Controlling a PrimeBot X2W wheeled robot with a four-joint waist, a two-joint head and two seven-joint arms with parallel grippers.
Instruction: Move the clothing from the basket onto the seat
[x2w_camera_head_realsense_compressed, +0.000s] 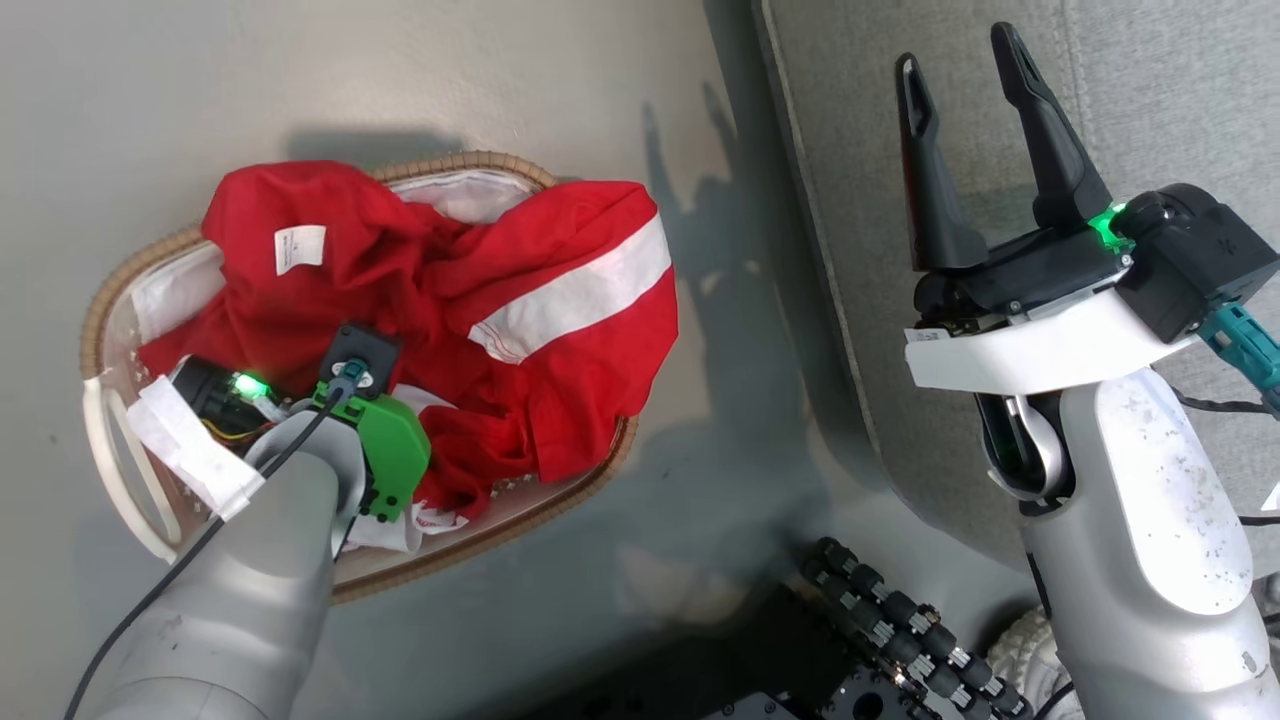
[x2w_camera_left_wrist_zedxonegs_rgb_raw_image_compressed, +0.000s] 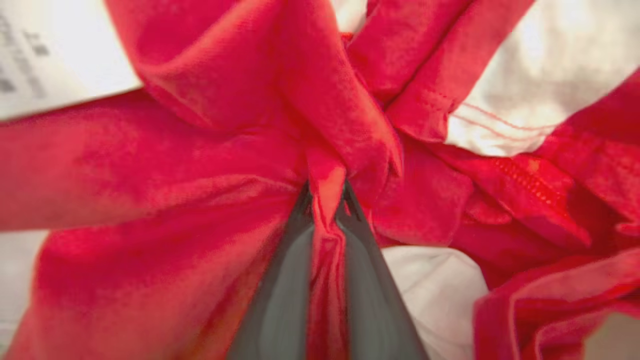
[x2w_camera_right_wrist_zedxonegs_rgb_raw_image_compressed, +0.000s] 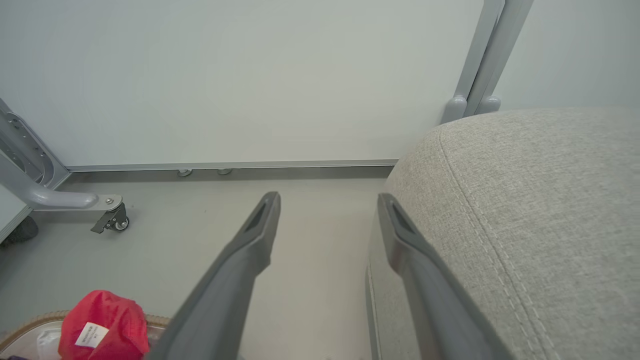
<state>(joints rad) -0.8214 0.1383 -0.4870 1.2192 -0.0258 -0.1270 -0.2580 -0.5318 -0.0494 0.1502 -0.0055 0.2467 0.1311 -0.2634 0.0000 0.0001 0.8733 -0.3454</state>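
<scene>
Two hands do different jobs: the left hand (x2w_camera_left_wrist_zedxonegs_rgb_raw_image_compressed: 326, 195) pinches a fold of the red clothing (x2w_camera_head_realsense_compressed: 450, 300) lying in the basket (x2w_camera_head_realsense_compressed: 470, 160), likely to lift it, while the right hand (x2w_camera_head_realsense_compressed: 957, 55) hangs wide open over the seat (x2w_camera_head_realsense_compressed: 1160, 90).

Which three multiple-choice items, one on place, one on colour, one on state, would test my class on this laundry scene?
1. Where is the clothing? A in the basket; B on the seat; C on the floor.
2. What colour is its broad band? A blue; B white; C black.
3. How is the left gripper? A open; B shut on the clothing; C shut on nothing.
Answers: 1 A, heaped inside it; 2 B, white against red; 3 B, fabric pinched between its fingers.
</scene>
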